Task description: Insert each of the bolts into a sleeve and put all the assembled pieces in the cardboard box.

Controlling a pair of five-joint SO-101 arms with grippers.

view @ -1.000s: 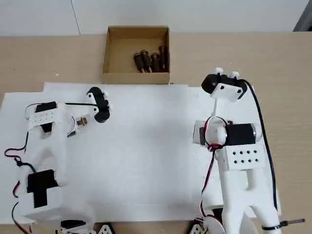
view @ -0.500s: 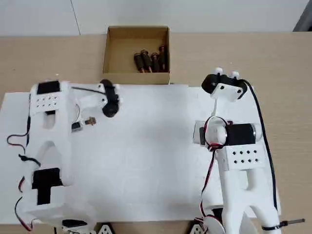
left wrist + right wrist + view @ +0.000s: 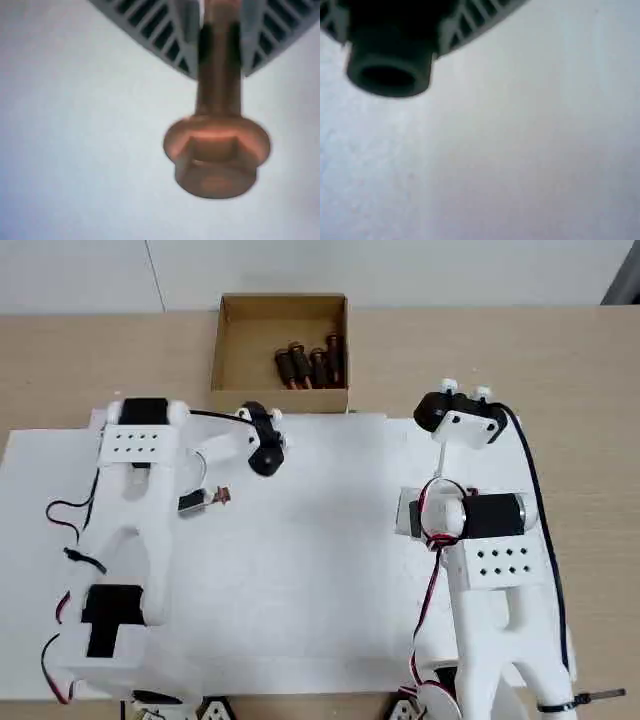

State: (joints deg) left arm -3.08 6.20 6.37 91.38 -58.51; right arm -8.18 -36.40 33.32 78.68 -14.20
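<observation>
Left end effector [image 3: 220,35] tight on bolt [image 3: 216,155], right end effector [image 3: 395,27] on sleeve [image 3: 387,77].

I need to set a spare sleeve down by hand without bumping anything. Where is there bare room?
The white mat between the left arm and right arm is bare, from the cardboard box wall to the near edge. The box's left half is free too; assembled pieces crowd its right half.

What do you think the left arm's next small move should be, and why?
Probably carry the bolt across toward the sleeve: the left gripper grips the bolt, the right gripper holds the sleeve, and the two are well apart.
</observation>
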